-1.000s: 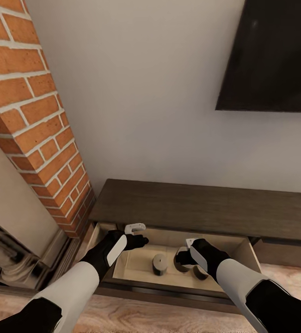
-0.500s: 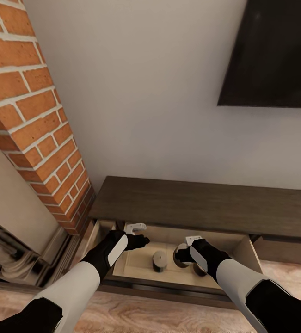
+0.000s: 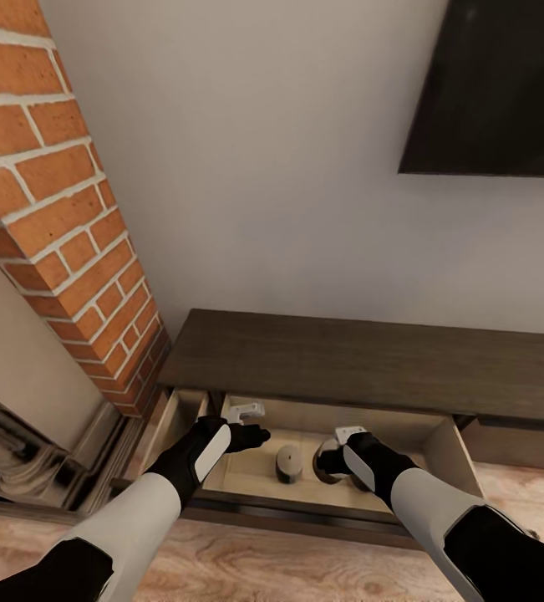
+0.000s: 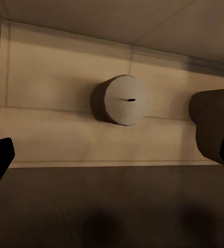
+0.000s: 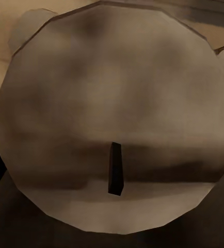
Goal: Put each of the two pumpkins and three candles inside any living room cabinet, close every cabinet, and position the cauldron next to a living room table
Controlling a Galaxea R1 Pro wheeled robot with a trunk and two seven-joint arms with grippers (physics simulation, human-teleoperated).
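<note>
Red brick chimney column [image 3: 50,192] with pale mortar at left, running down to the floor. Ornate grey fireplace surround [image 3: 29,435] just beside it, lower left. Plain off-white wall [image 3: 255,167] behind. Black wall TV [image 3: 497,84] mounted upper right, screen dark. Light wood plank floor [image 3: 288,564] along the bottom edge.

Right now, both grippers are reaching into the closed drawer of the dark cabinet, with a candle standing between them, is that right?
Not quite: the drawer of the cabinet is open, as the head view shows. The left gripper and right gripper do reach into it, with a candle standing between them.
</note>
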